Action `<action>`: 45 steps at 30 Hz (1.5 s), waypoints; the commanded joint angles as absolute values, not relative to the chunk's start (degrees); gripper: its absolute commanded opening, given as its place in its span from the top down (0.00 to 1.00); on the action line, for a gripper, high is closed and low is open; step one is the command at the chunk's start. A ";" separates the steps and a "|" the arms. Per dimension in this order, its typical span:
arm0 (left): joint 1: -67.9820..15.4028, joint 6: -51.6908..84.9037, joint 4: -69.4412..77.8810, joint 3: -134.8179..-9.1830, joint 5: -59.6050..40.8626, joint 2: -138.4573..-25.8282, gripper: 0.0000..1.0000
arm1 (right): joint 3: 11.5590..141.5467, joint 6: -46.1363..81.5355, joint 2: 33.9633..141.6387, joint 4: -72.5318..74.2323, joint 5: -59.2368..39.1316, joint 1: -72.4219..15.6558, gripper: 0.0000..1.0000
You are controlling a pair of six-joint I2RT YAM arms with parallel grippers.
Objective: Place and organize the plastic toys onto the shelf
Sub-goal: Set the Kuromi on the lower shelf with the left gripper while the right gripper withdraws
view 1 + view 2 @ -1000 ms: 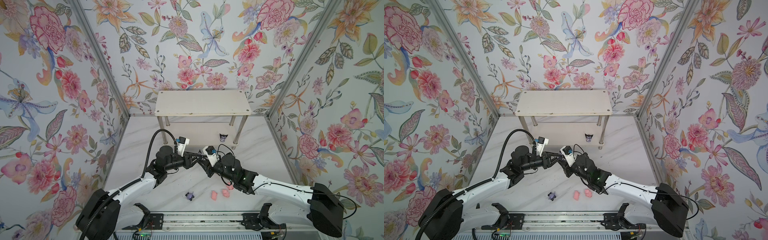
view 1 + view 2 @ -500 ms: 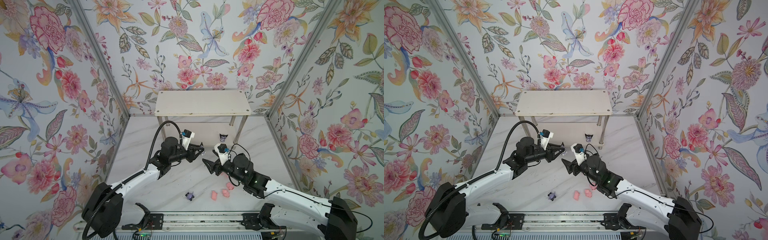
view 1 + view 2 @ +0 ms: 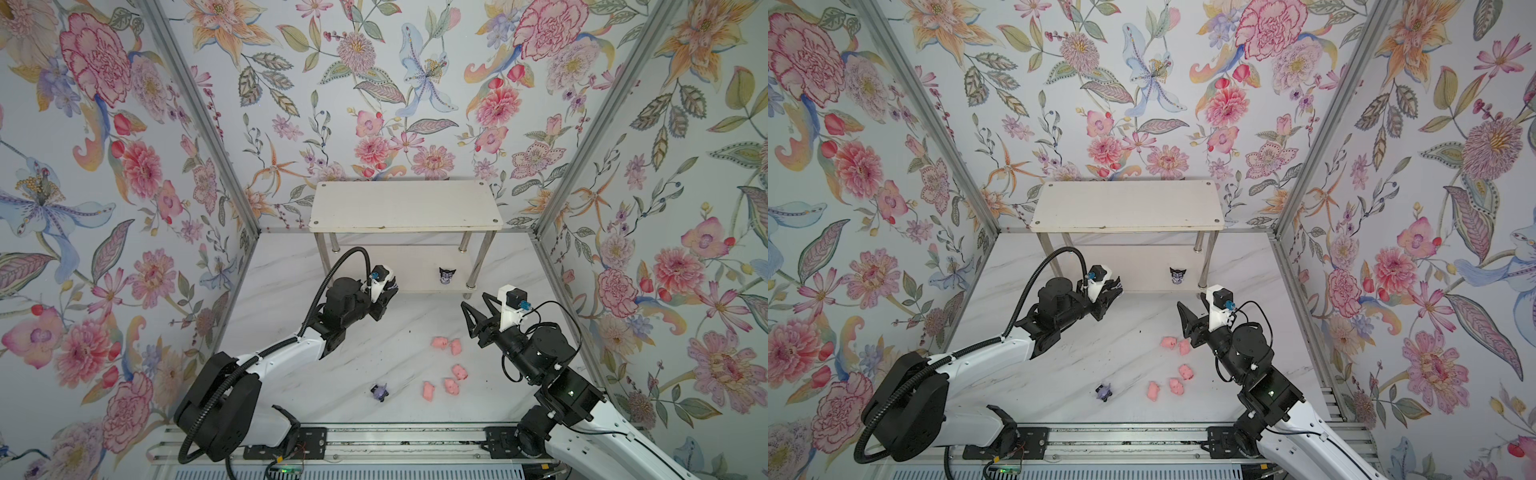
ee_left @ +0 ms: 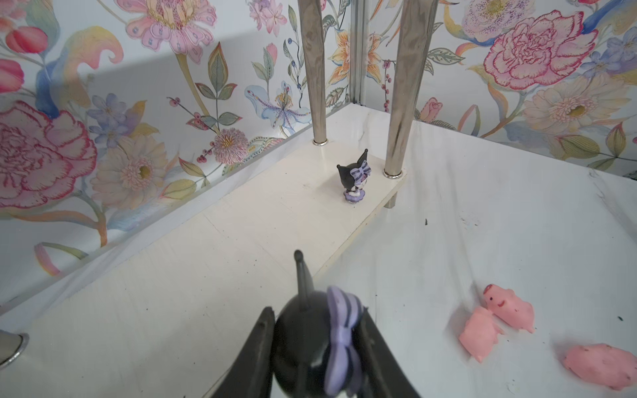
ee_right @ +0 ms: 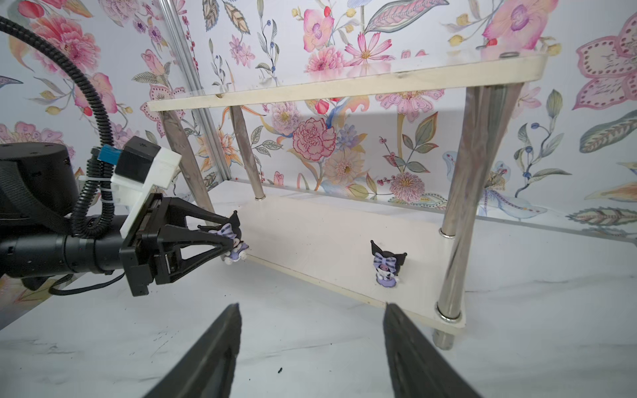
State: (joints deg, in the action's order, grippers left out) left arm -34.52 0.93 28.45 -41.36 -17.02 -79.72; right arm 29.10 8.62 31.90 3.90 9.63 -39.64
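Purple-and-white figurine (image 4: 310, 344) clamped in left gripper (image 5: 230, 237), at left front edge of shelf (image 3: 405, 205) lower board. Second figurine (image 3: 446, 275) upright on the lower board, right end. Right gripper (image 3: 473, 300) jaws apart, empty. Five pink pigs (image 3: 459, 371) and third figurine (image 3: 379, 392) on marble table (image 3: 291, 299).

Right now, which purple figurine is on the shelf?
The standing figurine on its lower board; the left pincer holds a second figurine, a third figurine lies on marble.

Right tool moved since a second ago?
Yes. In a top view the right tool shifted rightward, from left of the shelf's front right leg to just in front of its foot, jaws open.
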 commanded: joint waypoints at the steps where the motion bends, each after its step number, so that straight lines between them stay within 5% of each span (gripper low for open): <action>1: -34.94 -6.81 33.28 -42.20 -16.27 -82.67 1.00 | 29.31 8.11 33.55 1.28 8.76 -39.24 0.34; 16: -32.44 -12.36 32.78 -51.71 -24.03 -98.20 1.00 | 28.96 8.60 35.90 2.06 8.25 -39.01 0.34; 38: -29.81 -11.80 26.04 -63.76 -22.23 -111.36 0.97 | 26.02 9.23 33.65 2.15 9.25 -38.18 0.34; 40: -29.75 -11.65 25.48 -64.41 -22.59 -111.97 0.88 | 25.93 9.23 33.64 2.24 9.21 -38.13 0.34; 42: -29.75 -11.13 25.73 -64.43 -23.28 -112.02 0.66 | 25.93 9.23 33.57 2.25 9.05 -38.06 0.33; 43: -29.62 -10.80 26.04 -64.10 -23.53 -111.80 0.44 | 25.93 9.24 33.56 2.27 8.97 -38.03 0.34; 44: -29.62 -10.53 26.39 -63.77 -23.88 -111.54 0.01 | 25.88 9.23 33.49 2.27 8.96 -38.06 0.34; 45: -29.56 -10.32 26.56 -63.51 -24.46 -111.20 0.01 | 25.84 9.20 33.47 2.28 8.96 -38.06 0.34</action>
State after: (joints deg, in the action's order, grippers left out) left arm -30.26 -11.14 26.59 -63.05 -22.48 -111.11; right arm 26.46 8.67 34.04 2.13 8.45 -38.48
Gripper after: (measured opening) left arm 0.661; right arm 0.664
